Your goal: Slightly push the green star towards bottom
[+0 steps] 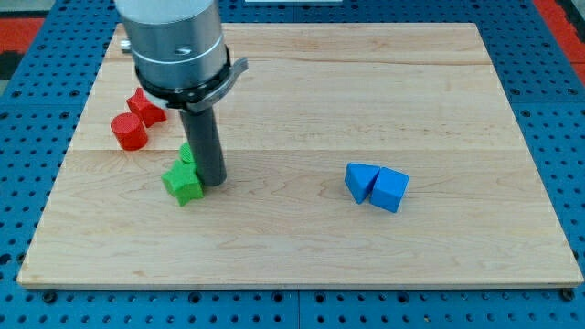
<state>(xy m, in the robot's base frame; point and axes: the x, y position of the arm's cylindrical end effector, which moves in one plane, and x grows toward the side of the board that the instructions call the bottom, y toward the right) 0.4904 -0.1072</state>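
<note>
A green star (183, 182) lies on the wooden board (302, 228) at the view's left, below centre. A second green block (186, 153) peeks out just above it, mostly hidden behind my rod. My tip (212, 182) rests on the board right beside the green star's right edge, touching or nearly touching it. The rod hangs from a grey cylindrical arm end (174, 46) at the view's top left.
A red cylinder (129, 132) and another red block (145, 107) sit left of the rod, near the board's left edge. Two blue blocks, one (362, 181) and a second (390, 190), touch each other right of centre.
</note>
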